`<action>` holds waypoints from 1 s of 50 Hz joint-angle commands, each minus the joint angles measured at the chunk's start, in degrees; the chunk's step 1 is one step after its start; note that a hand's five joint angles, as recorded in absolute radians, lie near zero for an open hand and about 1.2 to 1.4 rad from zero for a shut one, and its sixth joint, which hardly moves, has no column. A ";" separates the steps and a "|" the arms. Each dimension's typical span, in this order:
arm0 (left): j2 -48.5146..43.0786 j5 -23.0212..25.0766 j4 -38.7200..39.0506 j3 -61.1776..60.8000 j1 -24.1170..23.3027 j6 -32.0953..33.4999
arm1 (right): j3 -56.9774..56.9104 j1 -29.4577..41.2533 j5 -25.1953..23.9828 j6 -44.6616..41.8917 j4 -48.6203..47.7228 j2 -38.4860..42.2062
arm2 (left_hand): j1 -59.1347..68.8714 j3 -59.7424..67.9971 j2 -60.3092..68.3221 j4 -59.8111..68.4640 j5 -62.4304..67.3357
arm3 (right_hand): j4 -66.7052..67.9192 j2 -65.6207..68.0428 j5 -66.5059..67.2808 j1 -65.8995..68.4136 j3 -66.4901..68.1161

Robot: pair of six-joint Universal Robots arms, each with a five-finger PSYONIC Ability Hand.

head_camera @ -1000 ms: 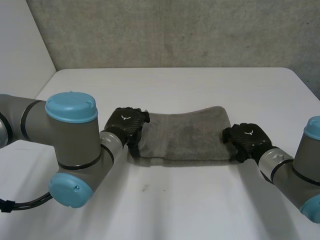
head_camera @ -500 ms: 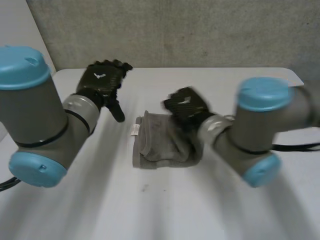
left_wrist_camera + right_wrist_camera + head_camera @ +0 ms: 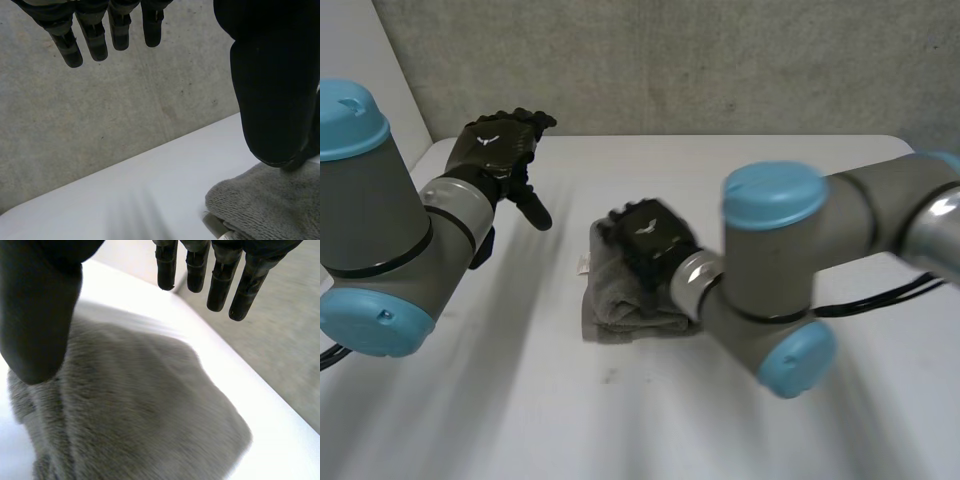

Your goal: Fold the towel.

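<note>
Since before, our right hand [image 3: 645, 236] has slid farther across the folded towel [image 3: 606, 312], fingers straight above it; our left hand [image 3: 498, 148] hangs relaxed, well apart.

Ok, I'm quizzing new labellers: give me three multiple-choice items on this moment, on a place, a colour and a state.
1. Where is the right robot hand? A) over the towel B) raised far from it C) under it
2. What colour is the towel? A) blue B) grey C) red
3. The left robot hand is: A) shut on the towel B) curled shut C) open, holding nothing
Key: 1A, the head view shows it above the folded towel; 2B, grey pile in every view; 3C, its fingers are straight.
</note>
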 commanded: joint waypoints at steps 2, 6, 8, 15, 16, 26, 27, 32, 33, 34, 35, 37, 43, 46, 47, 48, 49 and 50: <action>-2.92 0.19 0.51 -0.03 -2.46 -3.93 | 6.86 -7.83 0.26 13.30 -1.16 -7.25 | 0.46 0.80 0.83 0.78 -1.09 | -4.64 -4.46 -3.10 -3.38 -4.08; -7.48 0.27 0.51 0.93 -4.66 -7.45 | 6.77 -10.73 0.00 18.30 -0.73 -7.69 | 1.13 1.48 1.51 1.46 -0.42 | -4.64 -4.46 -3.10 -3.38 -4.08; -9.33 0.27 0.51 1.55 -5.45 -7.89 | 6.42 -11.35 0.00 18.92 -0.64 -7.25 | 1.30 1.64 1.67 1.63 -0.25 | -4.64 -4.46 -3.10 -3.38 -4.08; -16.46 -0.52 0.16 3.75 -7.04 -8.34 | 1.60 -11.96 -1.23 19.01 1.81 -0.59 | 2.14 2.49 2.51 2.47 0.59 | -4.64 -4.46 -3.10 -3.38 -4.08; -18.12 -0.60 -0.02 4.10 -7.04 -8.25 | 1.58 -11.96 -1.23 19.01 1.82 -0.57 | 2.31 2.65 2.68 2.64 0.76 | -4.64 -4.46 -3.10 -3.38 -4.08; -22.00 -2.80 -0.11 3.66 -6.95 -7.72 | -10.71 -11.61 -2.64 14.37 11.92 13.39 | 2.14 2.49 2.51 2.47 0.59 | -4.64 -4.46 -3.10 -3.38 -4.08; -22.00 -2.89 -0.11 3.57 -6.95 -7.72 | -10.72 -11.61 -2.64 14.35 11.93 13.40 | 2.14 2.49 2.51 2.47 0.59 | -4.64 -4.46 -3.10 -3.38 -4.08; -21.30 -2.98 -0.37 3.40 -6.95 -7.20 | -11.60 -11.52 -2.73 9.61 12.28 13.15 | 1.98 2.32 2.35 2.30 0.42 | -4.64 -4.46 -3.10 -3.38 -4.08; -20.08 -3.24 -0.55 3.22 -6.95 -6.67 | -11.60 -11.52 -2.73 9.61 12.28 13.14 | 1.81 2.15 2.18 2.13 0.25 | -4.64 -4.46 -3.10 -3.38 -4.08; -18.24 -3.50 -0.89 3.13 -7.13 -6.32 | -11.60 -11.35 -2.73 9.61 12.28 10.79 | 1.81 2.15 2.18 2.13 0.25 | -4.64 -4.46 -3.10 -3.38 -4.08; -18.22 -3.51 -0.90 3.13 -7.13 -6.31 | -11.60 -11.35 -2.73 9.61 12.28 10.77 | 1.81 2.15 2.18 2.13 0.25 | -4.64 -4.46 -3.10 -3.38 -4.08; -13.50 -3.77 -1.42 2.78 -8.00 -5.96 | -10.64 -11.26 -2.90 10.13 11.58 4.03 | 1.47 1.82 1.84 1.80 -0.08 | -4.64 -4.46 -3.10 -3.38 -4.08; -2.69 -3.77 -2.74 3.66 -8.89 -5.35 | -8.44 -11.96 -1.06 12.50 9.91 -6.78 | 1.13 1.48 1.51 1.46 -0.42 | -4.64 -4.46 -3.10 -3.38 -4.08; 1.53 -3.68 -5.10 4.54 -7.84 -4.21 | -5.99 -12.31 0.95 13.30 9.65 -12.41 | 0.80 1.14 1.17 1.13 -0.75 | -4.64 -4.46 -3.10 -3.38 -4.08; 1.55 -3.68 -5.12 4.54 -7.83 -4.20 | -5.97 -12.31 0.96 13.30 9.65 -12.43 | 0.80 1.14 1.17 1.12 -0.76 | -4.64 -4.46 -3.10 -3.38 -4.08; 3.12 -3.68 -6.68 5.06 -6.53 -3.68 | -4.67 -13.27 2.09 13.21 9.56 -14.78 | 0.63 0.97 1.00 0.96 -0.92 | -4.64 -4.46 -3.10 -3.38 -4.08; 4.88 -3.68 -8.27 5.15 -4.34 -3.24 | -3.00 -14.50 2.45 13.30 9.65 -16.81 | 0.46 0.81 0.83 0.79 -1.09 | -4.64 -4.46 -3.10 -3.38 -4.08; 4.89 -3.68 -8.28 5.16 -4.32 -3.24 | -2.99 -14.51 2.46 13.30 9.65 -16.83 | 0.46 0.80 0.83 0.79 -1.09 | -4.64 -4.46 -3.10 -3.38 -4.08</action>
